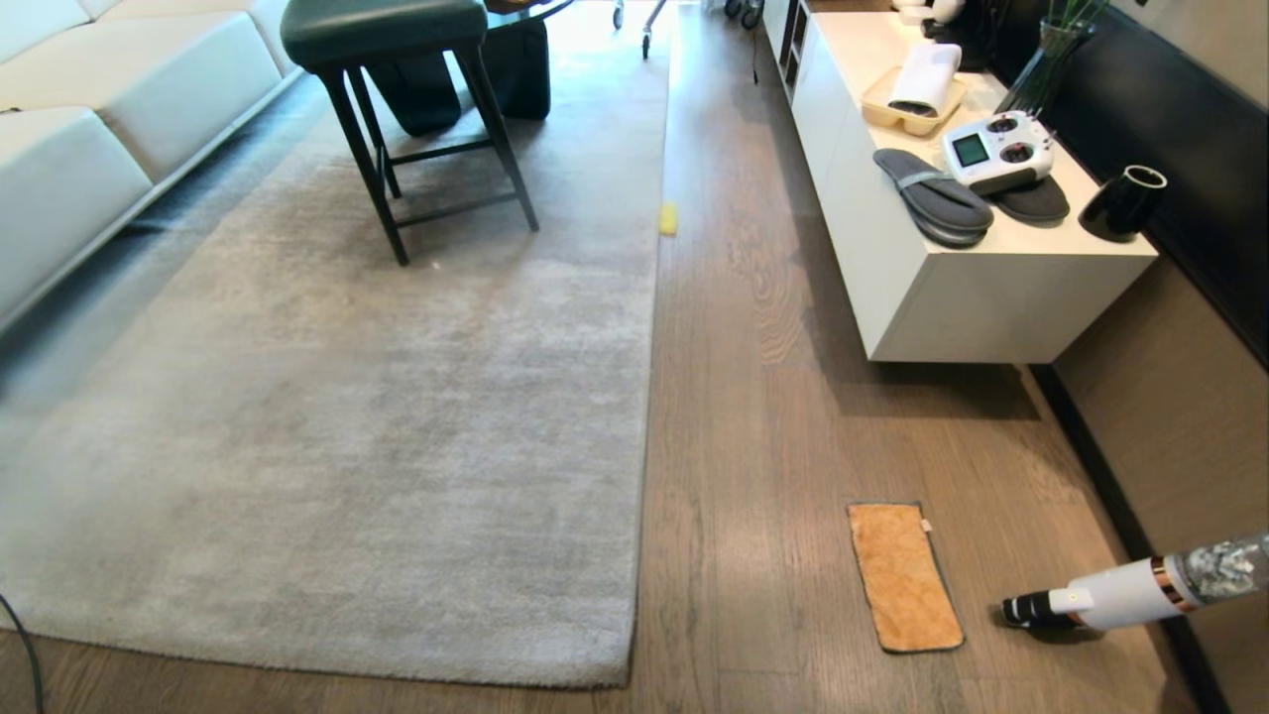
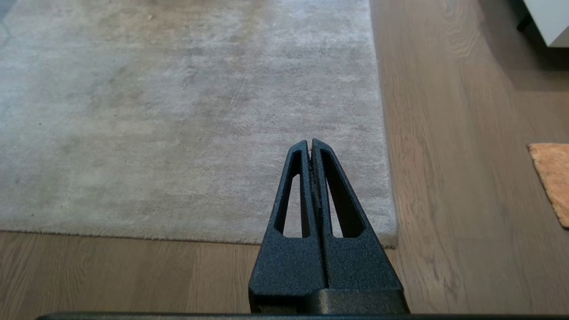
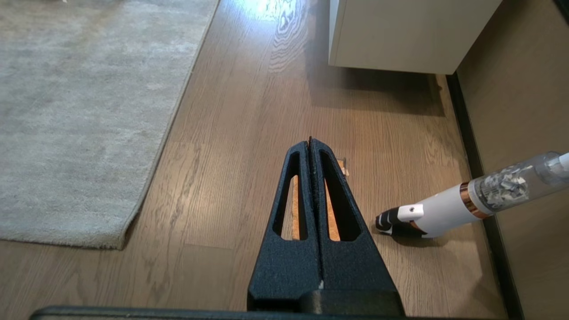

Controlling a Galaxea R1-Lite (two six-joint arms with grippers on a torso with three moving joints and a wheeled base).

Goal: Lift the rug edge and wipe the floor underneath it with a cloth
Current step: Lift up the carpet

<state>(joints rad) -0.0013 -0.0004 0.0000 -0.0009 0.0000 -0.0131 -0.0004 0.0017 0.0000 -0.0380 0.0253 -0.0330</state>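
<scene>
The right hand (image 3: 310, 144), fingers pressed shut on nothing, hangs above the small orange fluffy microfibre cloth (image 1: 904, 577), which lies flat on the grey-brown wood-grain plank floor (image 1: 763, 416). The left hand (image 2: 310, 145), likewise closed and empty, hangs over the rounded corner of the pale grey-beige short-pile rug edge (image 1: 634, 605), left of the cloth. A white handheld vacuum (image 1: 1120, 593) lies just right of the cloth. Fetching the cloth probably comes first: open the fingers, descend squarely, pinch one short end, and steer clear of the vacuum.
</scene>
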